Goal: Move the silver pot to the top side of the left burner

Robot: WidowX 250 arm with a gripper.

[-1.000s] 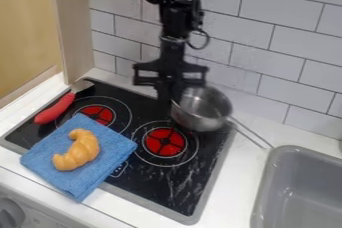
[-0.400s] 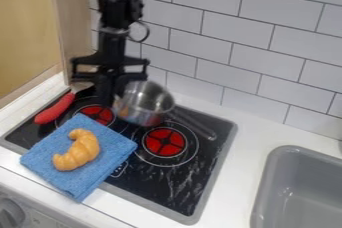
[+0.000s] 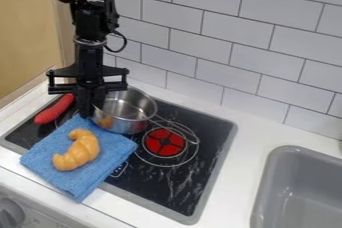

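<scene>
Okay, live from my end: I've got the end effector (image 3: pixel 87 111) on the silver pot's (image 3: pixel 130 110) rim at nine o'clock, and it looks closed around that wall, so I'm calling it a hold. The pot sits on the back part of the black cooktop (image 3: pixel 200 172), bowl facing up, partly over the left burner (image 3: pixel 69 113), which peeks out mostly beyond my grip. Here's the relation I'm steering by: the pot's body lies wholly at three o'clock from my pinch, and its long axis, bowl to wire handle (image 3: pixel 179 131), runs off toward four o'clock, with the handle's end over the right burner (image 3: pixel 165 142). So I'm holding the side opposite the handle, and all the weight hangs out to my right. My read is that we're deep into the placing part. The target is the burner's twelve o'clock side, so I'd say the next move is a gentle nudge toward eleven or twelve, then down and release. Watch the six-to-seven o'clock flank: the pot's lower wall is right by the blue cloth (image 3: pixel 113 151) under the croissant (image 3: pixel 85 149), and I can't tell whether they touch. I can't tell either if the base is fully down. With a one-sided pinch, that handle could swing or dip, so I'd keep it slow and level and let go only once the base is flat.
</scene>
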